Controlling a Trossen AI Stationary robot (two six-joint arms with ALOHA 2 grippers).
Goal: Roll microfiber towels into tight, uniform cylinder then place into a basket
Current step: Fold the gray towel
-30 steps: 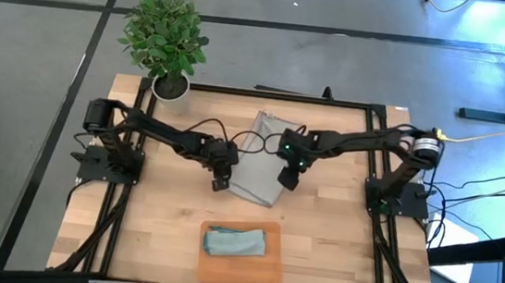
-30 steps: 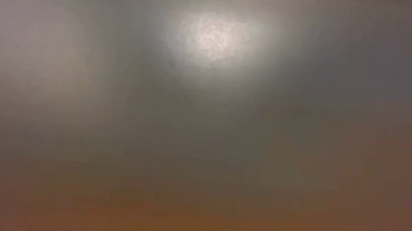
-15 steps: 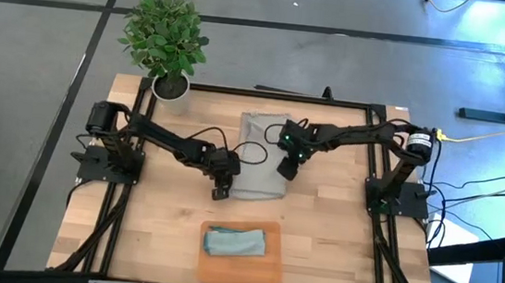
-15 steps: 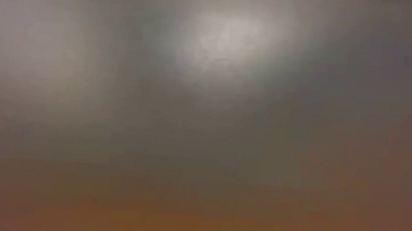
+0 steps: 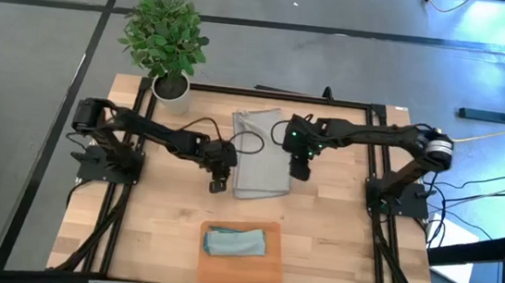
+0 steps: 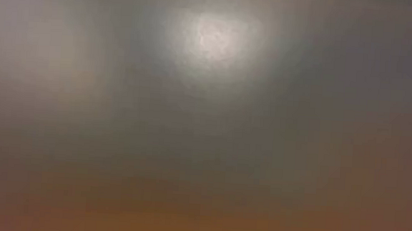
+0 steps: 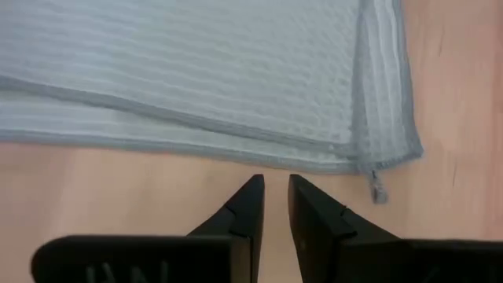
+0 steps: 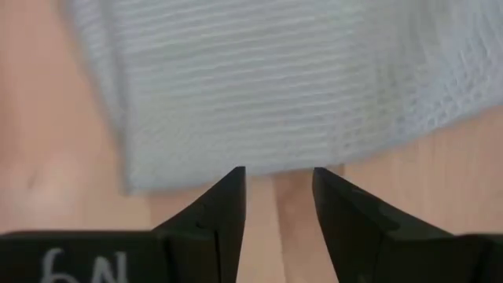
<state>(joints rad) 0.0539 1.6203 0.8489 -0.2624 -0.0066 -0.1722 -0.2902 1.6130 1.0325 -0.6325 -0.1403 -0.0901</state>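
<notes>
Grey towel (image 5: 261, 153) is lying flat on the counter (image 5: 151, 234), squared up now between the two hands; a second ago it sat skewed, with both hands over its near corners. Left hand (image 5: 218, 186) is hovering just off the towel's near left corner, fingers nearly closed with only a thin gap, holding nothing; in the left wrist view the hand (image 7: 275, 192) is above bare wood just short of the folded hem. Right hand (image 5: 300, 173) has drawn out to the towel's right edge, fingers partly open and empty; the right wrist view shows the hand (image 8: 278, 189) facing the towel's edge across a strip of wood. Teal towel (image 5: 234, 242) is already lying in the basket (image 5: 267, 275), bunched rather than neatly rolled. Low view is showing nothing usable. Plant (image 5: 165, 36) is standing at the far left corner, well apart. Reading: the straightening looks finished and both hands have let go, so rolling the grey towel seems to be the next step, not yet begun.
</notes>
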